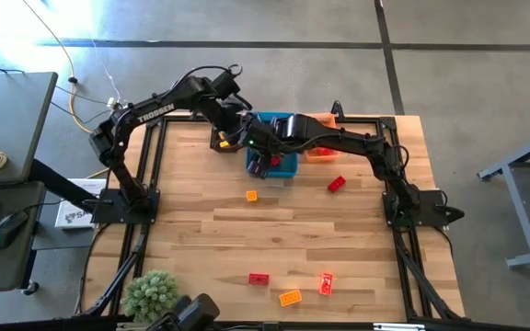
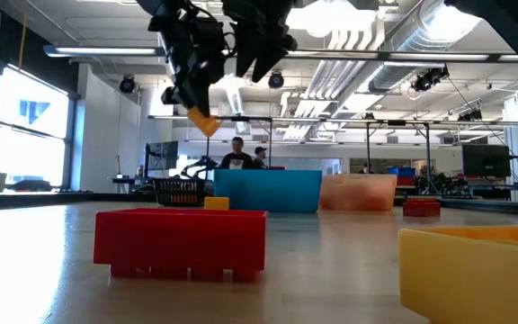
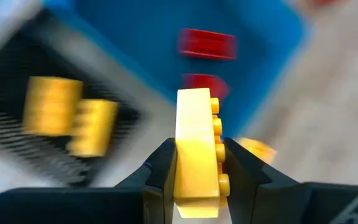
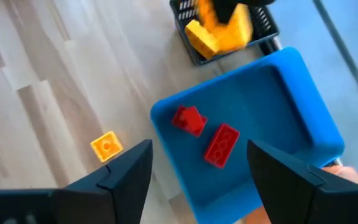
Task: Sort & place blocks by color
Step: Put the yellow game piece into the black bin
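Yellow studded brick (image 3: 197,149), upright, pinched in left pincer (image 3: 199,180).

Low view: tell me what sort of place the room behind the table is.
Probably a robotics lab or workshop in an industrial hall. Exposed ventilation ducts run under the ceiling, metal frame rigs like this table's stand farther back, and two people are at work among benches beyond the blue bin.
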